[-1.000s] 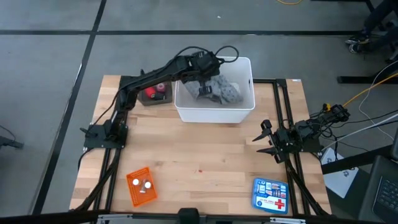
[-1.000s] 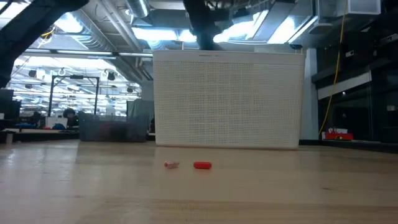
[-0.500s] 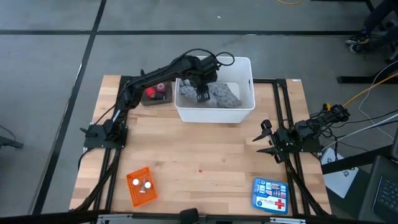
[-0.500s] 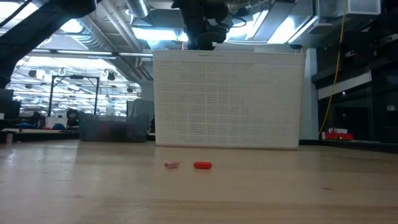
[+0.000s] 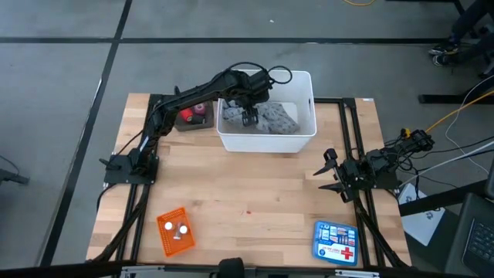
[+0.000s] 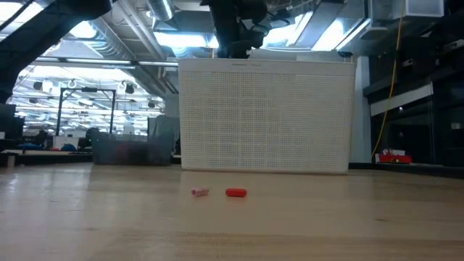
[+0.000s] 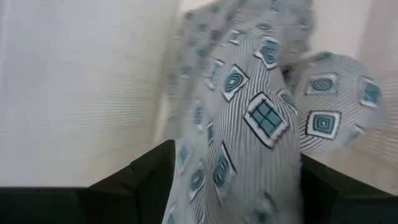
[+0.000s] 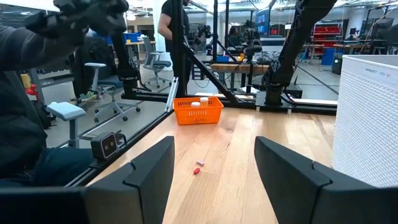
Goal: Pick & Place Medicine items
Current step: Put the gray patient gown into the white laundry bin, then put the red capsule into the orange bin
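The grey cloth is now being released bunched up in the white bin at the table's twelve o'clock, where a second ago it was being carried bunched up in the left gripper. That gripper is just opening its fingers with the cloth still between them, so the cloth's placing is being judged as not yet done. In the left wrist view the cloth is being shown as finely striped grey fabric printed with small teal squares, draped between the two dark fingers. The red piece and pink piece are being left on the tabletop near its middle, at six o'clock from the bin. The right gripper is being kept parked at three o'clock, fingers apart and empty.
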Motion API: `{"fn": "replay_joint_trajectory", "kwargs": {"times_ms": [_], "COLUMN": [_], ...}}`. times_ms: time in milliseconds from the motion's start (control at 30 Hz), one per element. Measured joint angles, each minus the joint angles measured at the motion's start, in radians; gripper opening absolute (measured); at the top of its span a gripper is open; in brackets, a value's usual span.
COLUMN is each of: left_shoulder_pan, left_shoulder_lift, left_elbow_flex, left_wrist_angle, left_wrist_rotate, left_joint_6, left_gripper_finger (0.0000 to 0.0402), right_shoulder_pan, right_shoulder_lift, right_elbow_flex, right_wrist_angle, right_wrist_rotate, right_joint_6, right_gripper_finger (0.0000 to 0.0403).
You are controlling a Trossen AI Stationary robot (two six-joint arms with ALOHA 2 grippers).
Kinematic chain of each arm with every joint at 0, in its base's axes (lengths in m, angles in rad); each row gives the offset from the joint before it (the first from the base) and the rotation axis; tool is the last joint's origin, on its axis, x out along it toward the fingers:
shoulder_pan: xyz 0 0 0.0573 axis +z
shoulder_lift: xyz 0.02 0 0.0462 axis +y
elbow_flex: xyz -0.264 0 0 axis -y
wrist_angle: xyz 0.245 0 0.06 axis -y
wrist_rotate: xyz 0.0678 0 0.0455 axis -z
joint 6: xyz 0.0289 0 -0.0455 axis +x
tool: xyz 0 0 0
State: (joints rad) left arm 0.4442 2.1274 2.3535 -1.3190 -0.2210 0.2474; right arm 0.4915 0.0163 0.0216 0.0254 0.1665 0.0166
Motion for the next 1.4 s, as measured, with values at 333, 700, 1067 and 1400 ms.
{"fn": "replay_joint_trajectory", "kwargs": {"times_ms": [333,700,1067,1400], "left_shoulder_pan": [-0.046,-0.106,-0.428,-0.756], "left_shoulder_lift": [-0.135,-0.254,-0.262,-0.257], "left_elbow_flex": [0.002,0.003,-0.044,-0.327], "left_wrist_angle": [0.086,-0.002,-0.253,-0.01], "left_wrist_rotate": [-0.021,0.114,0.258,0.226], "left_joint_6": [0.026,-0.06,-0.258,-0.381], "left_gripper_finger": [0.0251,0.0262,0.0255,0.0253], "right_shoulder_pan": [0.0,0.0,0.0,0.0], "right_shoulder_lift": [0.0,0.0,0.0,0.0], "right_elbow_flex": [0.0,0.0,0.0,0.0], "right_wrist_angle": [0.0,0.0,0.0,0.0], "right_wrist_rotate": [-0.002,-0.002,0.001,0.001], "right_joint_6": [0.0,0.0,0.0,0.0], "right_gripper_finger": [0.0224,0.0224,0.0224,0.0224]}}
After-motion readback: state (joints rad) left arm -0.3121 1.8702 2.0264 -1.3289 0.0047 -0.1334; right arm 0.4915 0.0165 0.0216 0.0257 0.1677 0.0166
